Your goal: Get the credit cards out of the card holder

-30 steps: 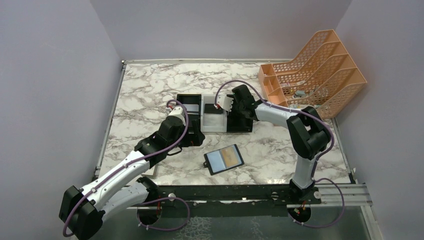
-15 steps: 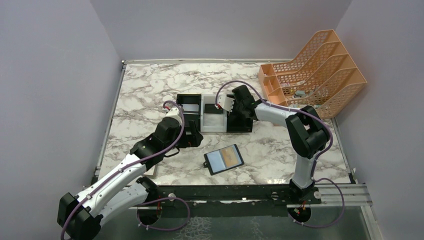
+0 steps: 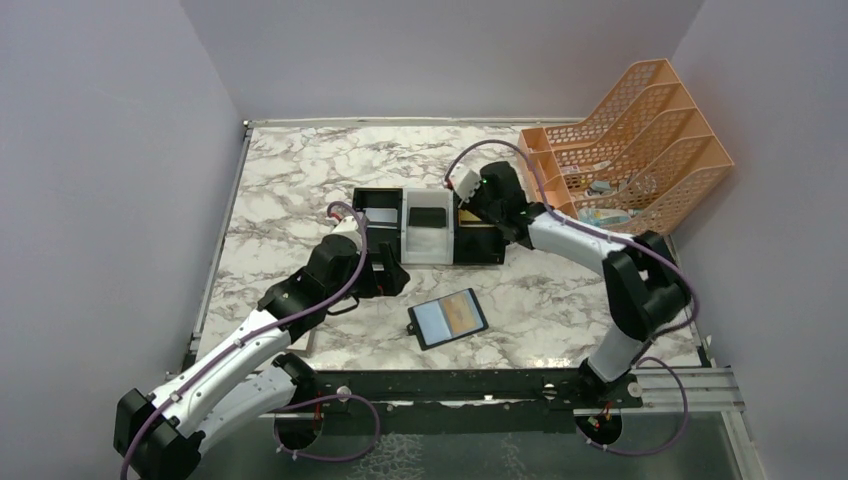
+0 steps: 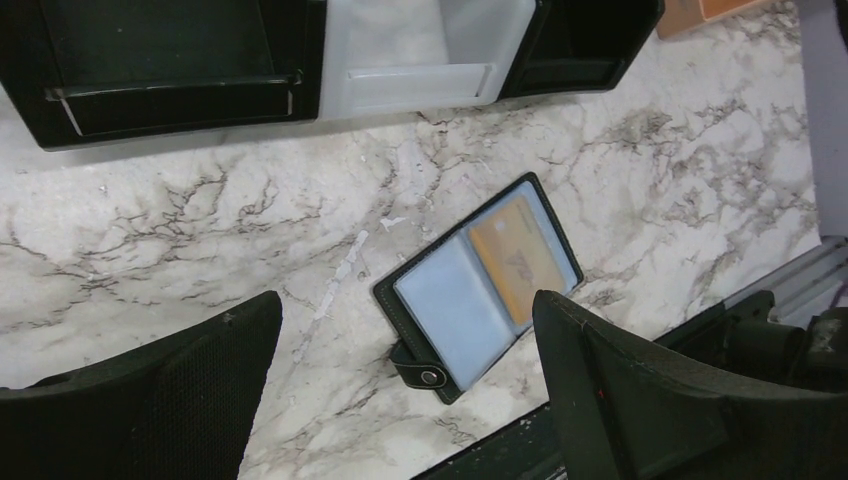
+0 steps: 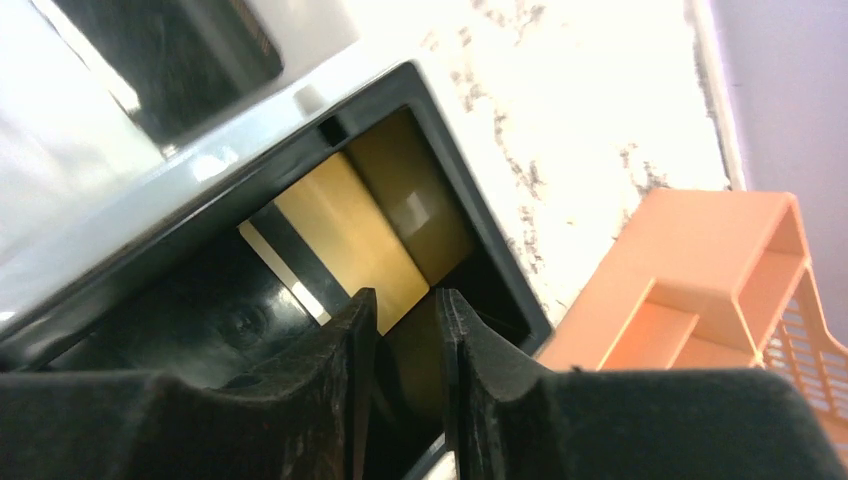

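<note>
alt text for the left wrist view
An open black card holder lies on the marble table, a gold card showing in one pocket. The open left gripper frames it from either side; a black-white-black tray lines the top edge.

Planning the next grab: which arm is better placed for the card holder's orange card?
Left. The left end effector, open, frames the card holder; the right end effector is over the tray.

You have a marble table carrying an open card holder near the front, a tray mid-table, and an orange rack far right.
</note>
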Available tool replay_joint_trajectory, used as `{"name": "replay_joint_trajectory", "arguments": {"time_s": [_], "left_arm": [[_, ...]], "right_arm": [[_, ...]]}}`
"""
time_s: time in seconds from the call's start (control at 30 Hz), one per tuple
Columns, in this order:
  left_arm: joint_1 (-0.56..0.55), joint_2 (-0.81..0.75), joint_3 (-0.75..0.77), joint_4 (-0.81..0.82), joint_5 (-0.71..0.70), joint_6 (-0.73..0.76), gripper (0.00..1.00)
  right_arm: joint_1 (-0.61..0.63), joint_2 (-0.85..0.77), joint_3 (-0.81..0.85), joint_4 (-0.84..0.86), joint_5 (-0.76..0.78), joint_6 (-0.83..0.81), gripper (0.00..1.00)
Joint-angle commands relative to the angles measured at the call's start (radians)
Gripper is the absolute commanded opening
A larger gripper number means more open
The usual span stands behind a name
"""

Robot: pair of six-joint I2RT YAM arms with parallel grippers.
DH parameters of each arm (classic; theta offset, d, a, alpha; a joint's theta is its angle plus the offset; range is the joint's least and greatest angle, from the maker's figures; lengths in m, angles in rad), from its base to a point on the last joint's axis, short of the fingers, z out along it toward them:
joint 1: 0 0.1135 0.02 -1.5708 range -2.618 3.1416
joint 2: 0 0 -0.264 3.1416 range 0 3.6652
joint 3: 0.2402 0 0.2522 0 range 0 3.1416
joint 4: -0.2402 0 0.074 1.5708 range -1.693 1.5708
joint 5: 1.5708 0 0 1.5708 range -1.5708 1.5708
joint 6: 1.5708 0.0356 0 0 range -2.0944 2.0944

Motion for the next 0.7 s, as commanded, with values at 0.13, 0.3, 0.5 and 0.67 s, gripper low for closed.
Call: {"name": "replay_joint_trajectory", "arguments": {"time_s": [0.13,0.3,0.5,0.67], "left_arm": [[0.005,-0.031,-0.017,0.1,0.093,-0.08,0.99],[0.006,-0.015,-0.018,0.124,0.073,-0.132,0.99],[0.006,0.052,0.032,0.139,0.046,-0.183,0.93],[0.005,0.142,0.143,0.103,0.059,-0.191,0.88]], "right_arm": [[0.002,-0.37,-0.253,0.379,0.025,0.496,0.39],[0.001,-0.445,-0.275,0.234,0.107,0.76,0.39],[0.001,-0.467,-0.249,-0.053,-0.012,0.896,0.39],[0.0,-0.59,-0.414,-0.038,-0.1,1.001,0.42]]}}
